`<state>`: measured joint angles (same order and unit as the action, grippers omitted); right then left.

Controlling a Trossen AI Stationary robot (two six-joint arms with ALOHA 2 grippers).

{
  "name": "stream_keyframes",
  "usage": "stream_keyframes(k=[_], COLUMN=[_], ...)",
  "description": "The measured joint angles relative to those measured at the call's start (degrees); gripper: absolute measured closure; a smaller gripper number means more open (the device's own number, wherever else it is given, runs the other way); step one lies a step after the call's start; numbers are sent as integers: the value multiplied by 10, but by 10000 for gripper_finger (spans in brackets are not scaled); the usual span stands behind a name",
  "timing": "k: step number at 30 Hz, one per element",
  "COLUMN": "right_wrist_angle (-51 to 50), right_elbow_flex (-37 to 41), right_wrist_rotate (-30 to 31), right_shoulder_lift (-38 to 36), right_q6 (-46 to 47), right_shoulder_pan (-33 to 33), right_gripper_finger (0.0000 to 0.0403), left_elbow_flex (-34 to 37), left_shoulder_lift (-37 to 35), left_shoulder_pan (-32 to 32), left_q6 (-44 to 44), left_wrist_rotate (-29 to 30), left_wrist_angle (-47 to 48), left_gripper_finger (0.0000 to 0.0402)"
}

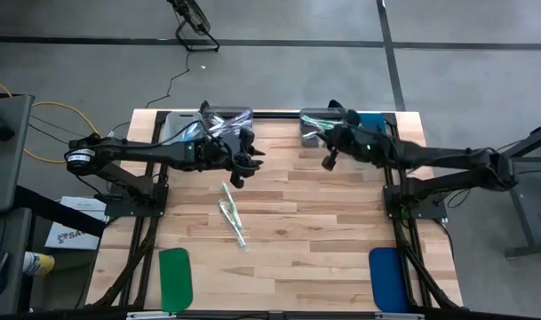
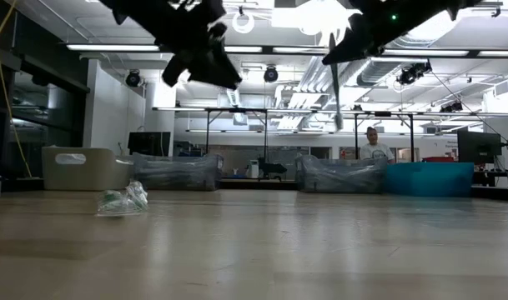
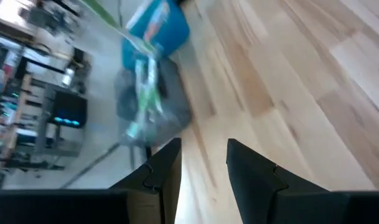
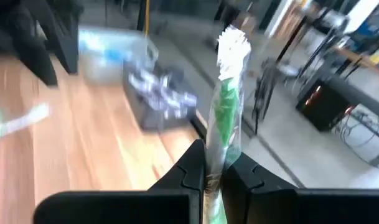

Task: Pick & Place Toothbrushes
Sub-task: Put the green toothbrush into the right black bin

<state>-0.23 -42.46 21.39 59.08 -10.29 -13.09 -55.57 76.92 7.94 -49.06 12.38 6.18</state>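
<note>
One green-accented, clear-wrapped toothbrush (image 4: 228, 106) is clamped upright in the right gripper (image 4: 215, 167) for carrying; the left gripper (image 3: 203, 163) stands parted, empty, above dropped toothbrushes (image 1: 232, 213) at the worktop (image 1: 341, 231) centre.

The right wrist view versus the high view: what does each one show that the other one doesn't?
Only the right wrist view shows that the right gripper is shut on a green toothbrush in a clear wrapper, standing up between its fingers.

Only the high view shows the green pad and the blue pad at the table's near edge.

Both show the wooden table and the bin of wrapped items at the far edge.
</note>
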Motion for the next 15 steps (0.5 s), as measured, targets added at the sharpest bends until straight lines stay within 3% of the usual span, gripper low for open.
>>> stream_keyframes(k=[4,9,12,15], right_wrist_angle=[-117,-155,-156,-164], right_elbow_flex=[-57,-88,-101,-119], right_wrist_rotate=[-49,-96,-89,-40], right_shoulder_lift=[15,47,78,121], right_q6=[-60,-181,-263,-296], right_shoulder_pan=[-57,-115,-132,-138], right_gripper_finger=[384,384,384,384], left_elbow_flex=[36,106,151,187], left_shoulder_lift=[-8,-18,-25,-26], left_shoulder_pan=[0,0,0,0], left_q6=[18,53,73,83], left_wrist_rotate=[7,7,8,8], left_wrist_angle=[-10,-88,-163,-226], left_gripper_finger=[279,279,279,279])
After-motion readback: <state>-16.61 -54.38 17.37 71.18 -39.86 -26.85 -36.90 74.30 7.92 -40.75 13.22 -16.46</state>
